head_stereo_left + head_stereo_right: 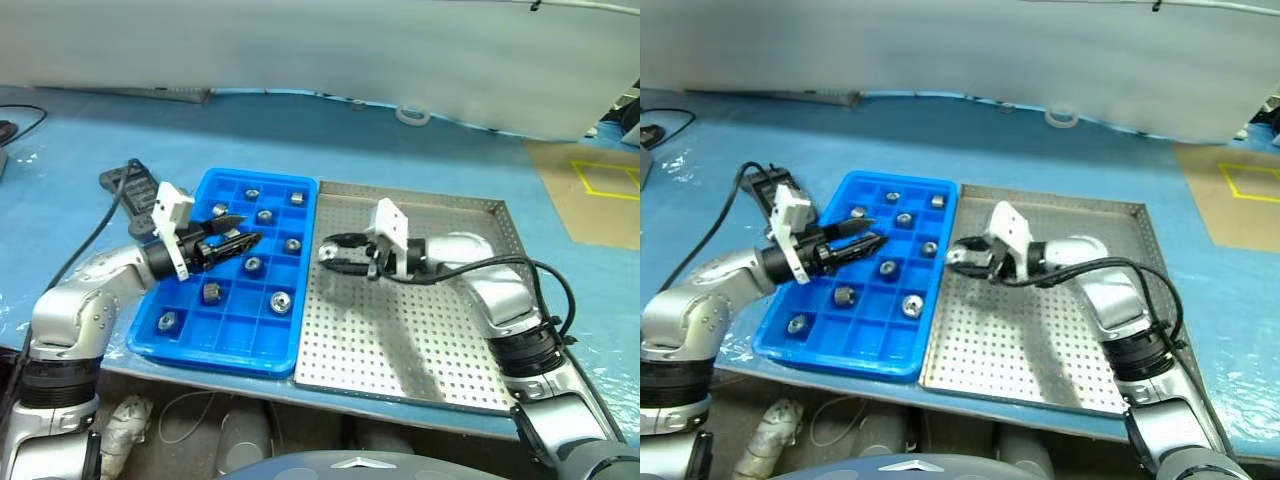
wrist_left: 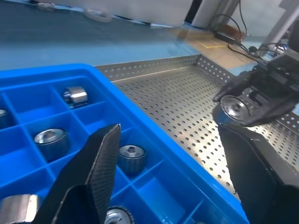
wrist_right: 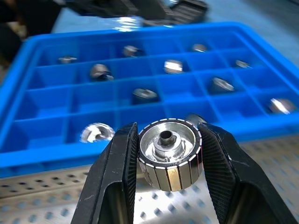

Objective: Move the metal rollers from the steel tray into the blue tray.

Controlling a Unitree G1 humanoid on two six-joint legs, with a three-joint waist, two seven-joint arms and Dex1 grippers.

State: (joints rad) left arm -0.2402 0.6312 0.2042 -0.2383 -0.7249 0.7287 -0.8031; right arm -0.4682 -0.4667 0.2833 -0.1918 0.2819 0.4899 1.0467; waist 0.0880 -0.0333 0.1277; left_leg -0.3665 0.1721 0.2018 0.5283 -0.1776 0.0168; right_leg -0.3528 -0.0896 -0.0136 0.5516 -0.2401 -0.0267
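The blue tray (image 1: 235,330) lies left of the steel tray (image 1: 400,340), their long sides touching. Several metal rollers rest in the blue tray's compartments, for instance one (image 1: 254,265) near the middle and one (image 1: 280,301) nearer the front. My right gripper (image 1: 332,255) hovers over the steel tray's left part, beside the blue tray's rim, and is shut on a metal roller (image 3: 169,151) whose hole faces the wrist camera. My left gripper (image 1: 243,229) hangs open above the blue tray with nothing between its fingers. The steel tray's perforated bottom shows no loose rollers.
A dark grey controller (image 1: 128,185) lies left of the blue tray's far left corner. A tape roll (image 1: 413,115) sits at the back of the blue-covered table. A brown patch with yellow lines (image 1: 590,190) is to the far right.
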